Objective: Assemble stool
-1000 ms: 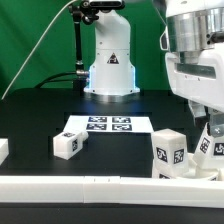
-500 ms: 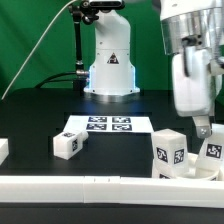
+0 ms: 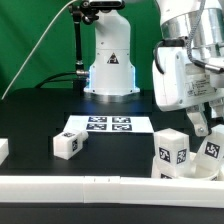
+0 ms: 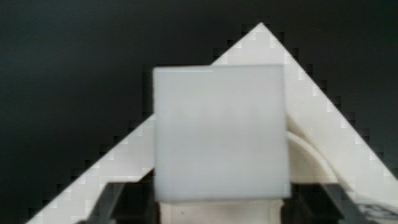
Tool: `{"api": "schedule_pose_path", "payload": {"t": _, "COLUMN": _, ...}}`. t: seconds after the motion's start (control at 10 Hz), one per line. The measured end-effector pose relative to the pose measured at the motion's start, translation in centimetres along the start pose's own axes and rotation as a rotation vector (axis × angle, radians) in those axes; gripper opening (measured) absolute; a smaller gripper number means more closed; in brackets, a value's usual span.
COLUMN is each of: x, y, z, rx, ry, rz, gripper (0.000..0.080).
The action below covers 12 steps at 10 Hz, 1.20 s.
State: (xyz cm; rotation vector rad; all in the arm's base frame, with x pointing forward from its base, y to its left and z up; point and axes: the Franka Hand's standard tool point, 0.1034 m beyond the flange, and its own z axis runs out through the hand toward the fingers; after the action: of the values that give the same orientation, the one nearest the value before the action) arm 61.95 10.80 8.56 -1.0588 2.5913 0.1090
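My gripper (image 3: 206, 128) is at the exterior view's right, shut on a white tagged stool leg (image 3: 213, 149) that it holds low over the table, slightly tilted. In the wrist view this leg (image 4: 217, 125) is a plain white block filling the space between my fingers (image 4: 118, 203). A second tagged leg (image 3: 171, 150) stands just to the exterior view's left of it. A third leg (image 3: 68, 144) lies alone near the marker board. The round seat is not clearly visible; a low white shape (image 3: 188, 172) under the two right legs is mostly hidden by the border bar.
The marker board (image 3: 107, 125) lies mid-table in front of the arm's base (image 3: 108, 75). A long white border bar (image 3: 90, 186) runs along the front edge. A small white part (image 3: 3, 150) sits at the far left edge. A white wedge-shaped surface (image 4: 267, 60) lies behind the held leg.
My hand has tilted over to the exterior view's left. The leg in it has shifted slightly right and leaned. The standing leg to its left has also shifted slightly right; the lying leg has not moved.
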Motion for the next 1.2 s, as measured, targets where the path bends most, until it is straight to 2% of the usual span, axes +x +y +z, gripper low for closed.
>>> {"api": "schedule_pose_path", "payload": {"t": 0.1, "x": 0.0, "y": 0.0, "z": 0.0, "rx": 0.000, "ry": -0.005, "rz": 0.019, "gripper": 0.0333}}
{"api": "schedule_pose_path", "payload": {"t": 0.2, "x": -0.1, "y": 0.2, "z": -0.1, "rx": -0.024, "ry": 0.000, "rz": -0.057, "gripper": 0.0333}}
{"api": "schedule_pose_path", "payload": {"t": 0.3, "x": -0.8, "y": 0.0, "z": -0.7, "rx": -0.067, "ry": 0.004, "rz": -0.109, "gripper": 0.0439}}
{"api": "schedule_pose_path", "payload": {"t": 0.4, "x": -1.4, "y": -0.5, "z": -1.3, "rx": -0.071, "ry": 0.000, "rz": -0.161, "gripper": 0.0569}}
{"api": "schedule_pose_path", "payload": {"t": 0.5, "x": -2.1, "y": -0.5, "z": -2.0, "rx": -0.079, "ry": -0.011, "rz": -0.177, "gripper": 0.0624}}
{"api": "schedule_pose_path", "payload": {"t": 0.6, "x": -2.7, "y": -0.5, "z": -2.7, "rx": -0.085, "ry": -0.025, "rz": -0.208, "gripper": 0.0624}}
{"api": "schedule_pose_path", "payload": {"t": 1.0, "x": -2.4, "y": -0.5, "z": -2.5, "rx": -0.082, "ry": -0.031, "rz": -0.483, "gripper": 0.0649}}
{"api": "schedule_pose_path", "payload": {"t": 1.1, "x": -2.1, "y": -0.5, "z": -2.3, "rx": -0.092, "ry": -0.006, "rz": -0.655, "gripper": 0.0649}}
{"api": "schedule_pose_path", "payload": {"t": 1.2, "x": -2.1, "y": -0.6, "z": -2.3, "rx": -0.128, "ry": 0.047, "rz": -0.866, "gripper": 0.0649}}
